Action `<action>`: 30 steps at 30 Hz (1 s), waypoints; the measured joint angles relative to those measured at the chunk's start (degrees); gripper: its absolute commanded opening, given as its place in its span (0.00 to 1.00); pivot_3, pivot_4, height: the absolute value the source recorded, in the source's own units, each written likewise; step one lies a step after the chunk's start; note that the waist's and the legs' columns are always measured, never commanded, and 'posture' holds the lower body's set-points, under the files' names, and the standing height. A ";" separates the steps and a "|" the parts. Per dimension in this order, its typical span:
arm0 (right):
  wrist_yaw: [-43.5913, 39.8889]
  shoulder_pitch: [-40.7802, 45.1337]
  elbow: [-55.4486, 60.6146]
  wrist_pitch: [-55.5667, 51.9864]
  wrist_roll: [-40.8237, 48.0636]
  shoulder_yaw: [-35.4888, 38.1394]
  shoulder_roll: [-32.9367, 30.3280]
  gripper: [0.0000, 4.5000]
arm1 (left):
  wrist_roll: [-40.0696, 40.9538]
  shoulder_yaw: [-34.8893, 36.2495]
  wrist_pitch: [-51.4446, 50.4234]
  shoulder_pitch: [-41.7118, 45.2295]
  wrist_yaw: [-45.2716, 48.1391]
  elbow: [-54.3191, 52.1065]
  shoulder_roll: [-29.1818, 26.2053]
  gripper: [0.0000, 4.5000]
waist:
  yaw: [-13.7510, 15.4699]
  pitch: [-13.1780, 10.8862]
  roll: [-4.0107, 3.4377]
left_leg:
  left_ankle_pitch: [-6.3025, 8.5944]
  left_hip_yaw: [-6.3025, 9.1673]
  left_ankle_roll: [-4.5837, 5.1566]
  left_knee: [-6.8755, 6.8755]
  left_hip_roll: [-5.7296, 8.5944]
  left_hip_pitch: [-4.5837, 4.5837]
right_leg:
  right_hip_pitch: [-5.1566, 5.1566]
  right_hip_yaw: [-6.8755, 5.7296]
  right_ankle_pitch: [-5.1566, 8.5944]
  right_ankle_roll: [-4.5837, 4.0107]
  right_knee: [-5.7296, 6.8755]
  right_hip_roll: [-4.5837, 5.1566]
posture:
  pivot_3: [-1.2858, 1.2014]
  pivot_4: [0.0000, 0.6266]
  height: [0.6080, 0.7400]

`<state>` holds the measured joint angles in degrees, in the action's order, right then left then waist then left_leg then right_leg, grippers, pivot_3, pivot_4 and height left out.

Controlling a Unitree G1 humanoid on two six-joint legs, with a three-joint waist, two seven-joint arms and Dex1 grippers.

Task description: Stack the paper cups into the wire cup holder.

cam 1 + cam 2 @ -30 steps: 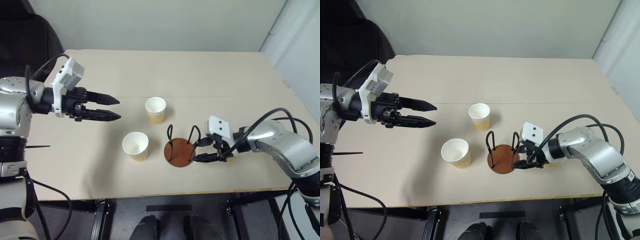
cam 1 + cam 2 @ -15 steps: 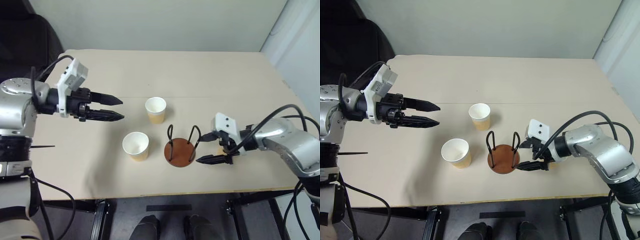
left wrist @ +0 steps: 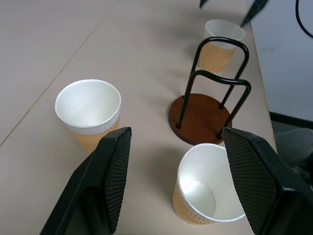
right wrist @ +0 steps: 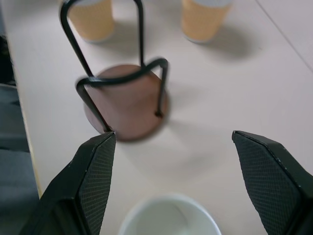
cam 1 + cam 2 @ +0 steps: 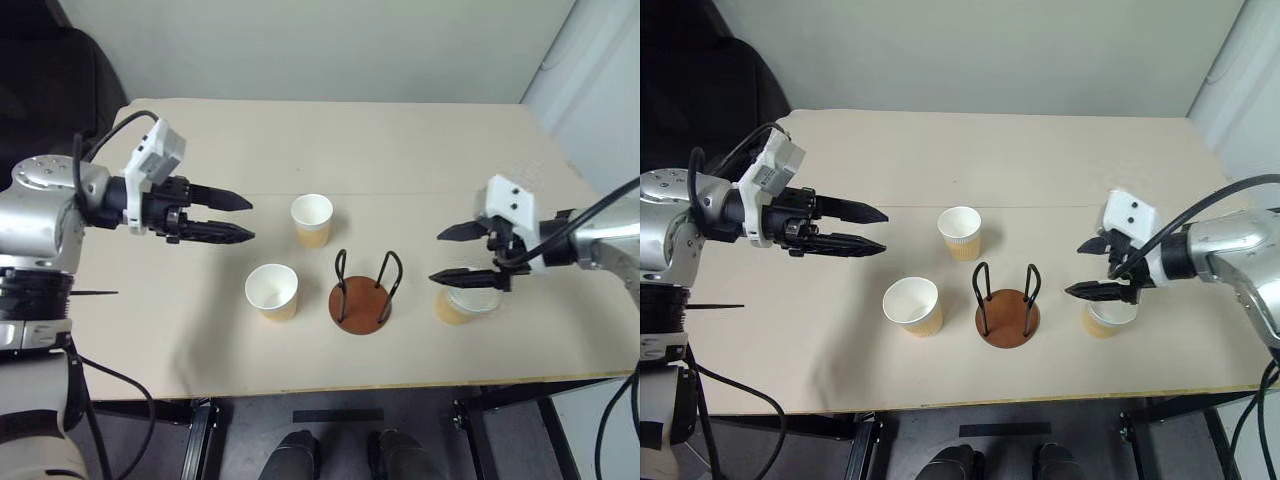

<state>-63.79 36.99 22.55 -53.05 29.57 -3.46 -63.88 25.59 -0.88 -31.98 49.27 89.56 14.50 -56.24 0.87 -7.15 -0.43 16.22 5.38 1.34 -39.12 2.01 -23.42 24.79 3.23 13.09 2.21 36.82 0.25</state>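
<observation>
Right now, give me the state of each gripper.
Left gripper: open, holding nothing.
Right gripper: open, holding nothing, above a paper cup.

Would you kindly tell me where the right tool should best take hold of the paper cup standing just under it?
Probably at the rim of the paper cup, from above: it stands upright, mouth open, and the open right tool hovers over it, away from the wire cup holder.

Wire cup holder (image 5: 361,300) near table's (image 5: 400,150) front edge, empty. One paper cup (image 5: 272,291) just left, another (image 5: 311,220) behind-left, third cup (image 5: 459,305) right of holder, all upright on table.
</observation>
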 measured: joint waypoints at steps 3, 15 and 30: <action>-0.59 -1.67 0.98 -0.21 1.10 2.42 -1.82 0.85 | -0.01 -0.06 0.66 -0.10 0.06 -0.39 0.02 0.71 | -0.01 0.00 0.00 | 0.00 0.00 0.00 0.01 0.00 0.00 | 0.00 0.00 0.00 0.00 0.01 0.00 | 0.52 0.24 1.00; -0.36 -5.45 6.29 -2.63 5.94 6.50 -4.14 0.85 | -0.82 -0.07 1.53 -0.09 -0.22 -0.72 0.23 0.71 | 0.00 0.00 0.00 | 0.00 -0.01 0.00 -0.01 0.00 0.00 | 0.00 0.01 0.00 0.01 0.03 -0.01 | 0.52 0.24 1.00; 2.50 -5.00 9.03 -2.96 7.45 5.84 -3.32 0.85 | -1.23 -0.01 1.66 -0.07 -1.93 0.54 0.85 0.71 | 0.02 0.00 0.00 | 0.00 -0.01 0.01 -0.06 0.01 0.02 | 0.00 0.02 0.00 0.01 0.07 -0.01 | 0.52 0.24 1.00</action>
<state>-61.29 31.99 31.59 -56.01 37.01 2.37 -67.20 24.36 -0.90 -30.32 49.20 87.63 15.04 -55.39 0.89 -7.15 -0.43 16.22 5.37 1.35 -39.19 2.02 -23.39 24.79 3.25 13.09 2.22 36.89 0.24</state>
